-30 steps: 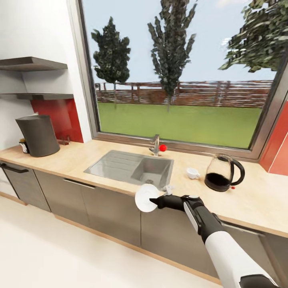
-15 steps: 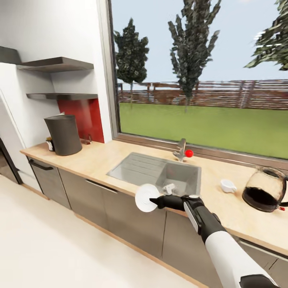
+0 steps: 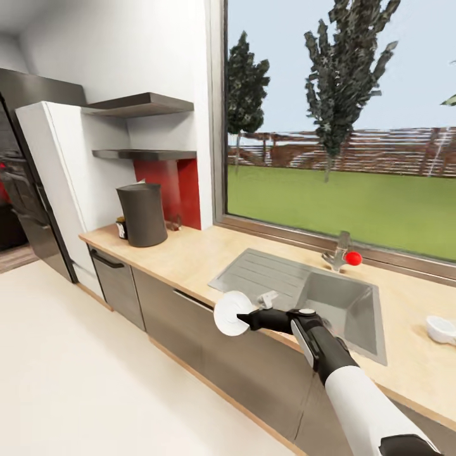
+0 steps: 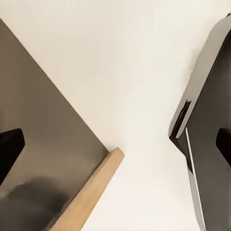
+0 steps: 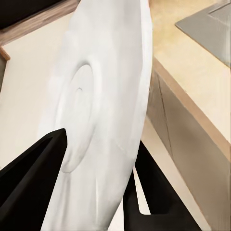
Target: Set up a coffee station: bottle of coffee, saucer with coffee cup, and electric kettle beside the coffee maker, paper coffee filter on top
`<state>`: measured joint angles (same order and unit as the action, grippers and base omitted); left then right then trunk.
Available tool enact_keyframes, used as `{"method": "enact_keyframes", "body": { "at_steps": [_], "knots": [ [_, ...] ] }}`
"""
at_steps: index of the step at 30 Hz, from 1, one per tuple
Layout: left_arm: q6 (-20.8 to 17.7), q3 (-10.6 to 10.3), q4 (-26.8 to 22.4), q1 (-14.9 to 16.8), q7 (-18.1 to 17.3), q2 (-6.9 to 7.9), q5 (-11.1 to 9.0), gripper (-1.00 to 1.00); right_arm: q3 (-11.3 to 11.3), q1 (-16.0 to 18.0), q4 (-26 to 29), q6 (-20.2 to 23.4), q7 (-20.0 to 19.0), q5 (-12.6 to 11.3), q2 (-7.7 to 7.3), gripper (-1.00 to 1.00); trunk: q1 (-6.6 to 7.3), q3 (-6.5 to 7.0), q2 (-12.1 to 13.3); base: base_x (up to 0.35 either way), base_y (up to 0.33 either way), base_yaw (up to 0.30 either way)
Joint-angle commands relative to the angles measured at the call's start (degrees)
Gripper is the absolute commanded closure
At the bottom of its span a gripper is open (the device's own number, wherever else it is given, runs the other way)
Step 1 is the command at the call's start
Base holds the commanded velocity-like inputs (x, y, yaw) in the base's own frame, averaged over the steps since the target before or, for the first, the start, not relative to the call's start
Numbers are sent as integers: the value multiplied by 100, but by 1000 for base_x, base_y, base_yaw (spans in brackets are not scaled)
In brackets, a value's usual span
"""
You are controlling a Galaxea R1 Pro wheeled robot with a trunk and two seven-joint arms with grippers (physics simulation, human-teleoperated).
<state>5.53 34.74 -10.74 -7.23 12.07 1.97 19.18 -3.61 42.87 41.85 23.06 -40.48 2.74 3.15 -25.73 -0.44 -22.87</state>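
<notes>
My right gripper [image 3: 244,317] is shut on the rim of the white saucer [image 3: 230,313], holding it on edge in front of the cabinets below the sink. Up close, black fingers [image 5: 33,183] clamp the saucer [image 5: 101,106]. The dark grey coffee maker [image 3: 143,215] stands at the far left end of the beige kitchen countertop [image 3: 190,256], with a small white tip at its top. The bottle of coffee [image 3: 120,228] peeks out behind its left side. The coffee cup [image 3: 441,329] sits on the counter at the right edge. My left gripper [image 4: 115,149] hangs open over the floor.
A steel sink [image 3: 304,288] with a red-knobbed faucet [image 3: 345,256] is set into the counter under a big window. Two dark shelves [image 3: 145,154] hang above the coffee maker. A white tall panel [image 3: 57,177] and a dark appliance [image 3: 25,190] stand left. Pale floor [image 3: 95,380] lies before the cabinets.
The camera has swung left along the counter, so the kettle has left the picture and the coffee maker sits nearer the middle. The right gripper keeps the saucer in the same pose.
</notes>
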Motion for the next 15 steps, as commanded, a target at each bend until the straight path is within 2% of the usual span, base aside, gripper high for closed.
{"method": "enact_keyframes", "body": {
  "at_steps": [1,11,15],
  "knots": [
    [18,41,2,2,6,-1,60,-100,9,2,8,32,-22,25,2,100,-5,0,-5,242,241,259],
    [22,59,-7,2,6,20,51,-100,13,2,7,32,-15,25,3,100,-5,44,-5,257,239,253],
    [26,61,-8,2,6,10,51,-100,17,1,6,18,-15,33,-5,100,-5,47,-5,278,236,70]
  ]
}}
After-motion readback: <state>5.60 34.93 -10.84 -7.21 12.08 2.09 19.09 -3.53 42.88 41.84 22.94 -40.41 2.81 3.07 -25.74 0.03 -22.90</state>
